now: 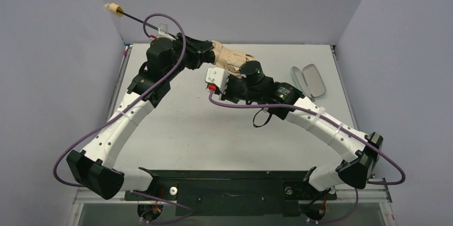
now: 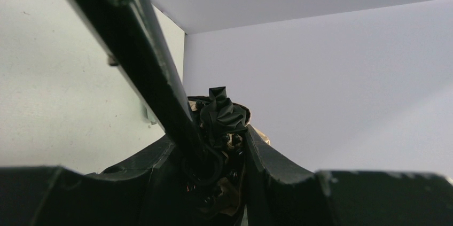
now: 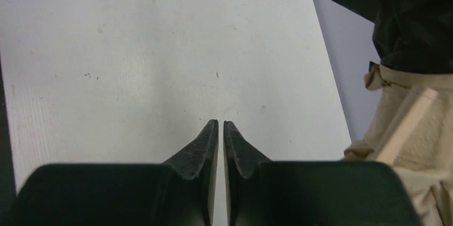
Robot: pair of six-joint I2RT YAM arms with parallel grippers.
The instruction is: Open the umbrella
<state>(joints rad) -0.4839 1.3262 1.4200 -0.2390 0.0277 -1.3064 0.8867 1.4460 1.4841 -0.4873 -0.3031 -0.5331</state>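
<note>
Left claw [image 2: 213, 146] clamps folded umbrella [image 1: 229, 57]; right claw [image 3: 220, 124] shut, empty.
Opening pending: right claw probably goes to the tan fabric.

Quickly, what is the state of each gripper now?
Left gripper: closed on the tan fabric folding umbrella with thin black shaft.
Right gripper: jaws shut, holding nothing.

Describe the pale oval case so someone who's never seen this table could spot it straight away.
Take the white table and go toward its right edge, beyond the right arm. There lies the pale oval case, flat and smooth, untouched, unlike the crumpled tan umbrella held up mid-table.
</note>
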